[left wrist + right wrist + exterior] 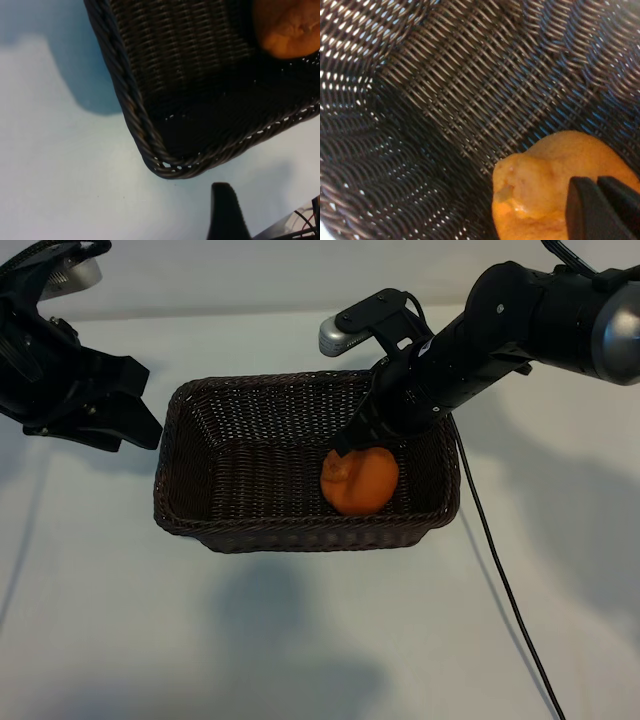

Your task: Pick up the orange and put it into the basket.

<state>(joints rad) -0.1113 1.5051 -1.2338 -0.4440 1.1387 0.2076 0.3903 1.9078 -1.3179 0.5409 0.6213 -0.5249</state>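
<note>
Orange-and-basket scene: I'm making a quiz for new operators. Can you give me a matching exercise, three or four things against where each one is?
Things:
1. orange
2. basket
3. left gripper
4. right gripper

Places:
A. on the white table, between the two arms
B. inside the basket, toward the right arm's end
C. reaching down into the basket, at the orange
D. outside the basket, off its left end

Pairs: 1-B, 2-A, 3-D, 4-C

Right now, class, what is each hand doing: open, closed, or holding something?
Left hand: open, empty, parked beside the basket.
Right hand: inside the basket, fingers nearly together against the orange; it is not gripping it.
</note>
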